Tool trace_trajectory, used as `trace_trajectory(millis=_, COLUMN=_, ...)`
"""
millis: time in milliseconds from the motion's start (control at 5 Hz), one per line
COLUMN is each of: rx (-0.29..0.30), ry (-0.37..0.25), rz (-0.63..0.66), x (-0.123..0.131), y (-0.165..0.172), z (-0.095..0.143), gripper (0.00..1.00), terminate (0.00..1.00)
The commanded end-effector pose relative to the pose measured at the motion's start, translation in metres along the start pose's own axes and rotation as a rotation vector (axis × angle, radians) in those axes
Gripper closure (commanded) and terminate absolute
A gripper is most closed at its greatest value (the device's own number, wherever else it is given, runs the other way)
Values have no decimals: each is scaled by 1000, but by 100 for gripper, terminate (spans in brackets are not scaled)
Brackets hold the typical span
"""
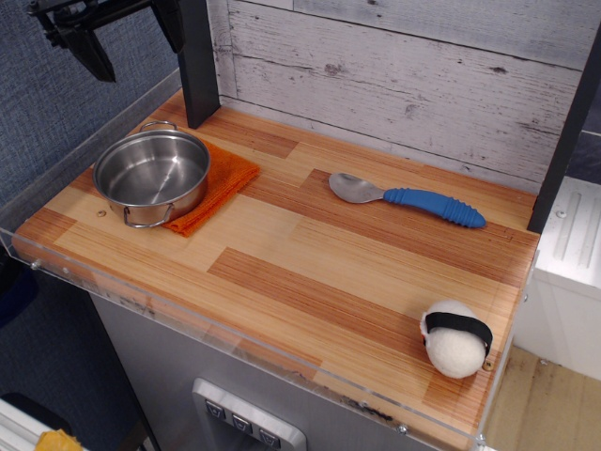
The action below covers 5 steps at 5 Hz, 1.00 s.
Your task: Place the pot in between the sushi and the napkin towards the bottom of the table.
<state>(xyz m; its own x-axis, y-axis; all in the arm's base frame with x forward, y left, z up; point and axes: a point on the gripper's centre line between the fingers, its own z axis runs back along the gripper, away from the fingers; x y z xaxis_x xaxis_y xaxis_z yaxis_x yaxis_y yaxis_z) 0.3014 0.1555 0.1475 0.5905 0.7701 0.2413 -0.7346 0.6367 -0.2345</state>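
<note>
Pot [152, 175] shiny steel, shallow, two wire handles, atop orange napkin [220, 188].

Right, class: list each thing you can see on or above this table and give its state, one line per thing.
pot: upright, empty, sitting on the napkin
napkin: flat, partly covered by the pot
spoon: lying flat, bowl pointing left
sushi: resting near the front right corner
hand: raised above the table's back left, holding nothing; open or shut unclear

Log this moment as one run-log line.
gripper: raised at top left, holding nothing | pot: on napkin, untouched | sushi: table front right corner | spoon: back right | placement: not begun
</note>
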Motion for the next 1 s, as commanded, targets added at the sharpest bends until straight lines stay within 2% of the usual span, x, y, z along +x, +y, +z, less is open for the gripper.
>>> trace_trajectory(millis=0, rx=0, ry=0, rz=0, x=0, y=0, z=0, gripper=0, terminate=0)
trace_trajectory(millis=600, rx=39, ry=21, rz=-78, x=-12, y=-22, z=-43, gripper=0, terminate=0)
trace_trajectory(millis=800, rx=92, ry=24, rz=-85, x=-14, y=-23, z=-65, gripper=0, terminate=0)
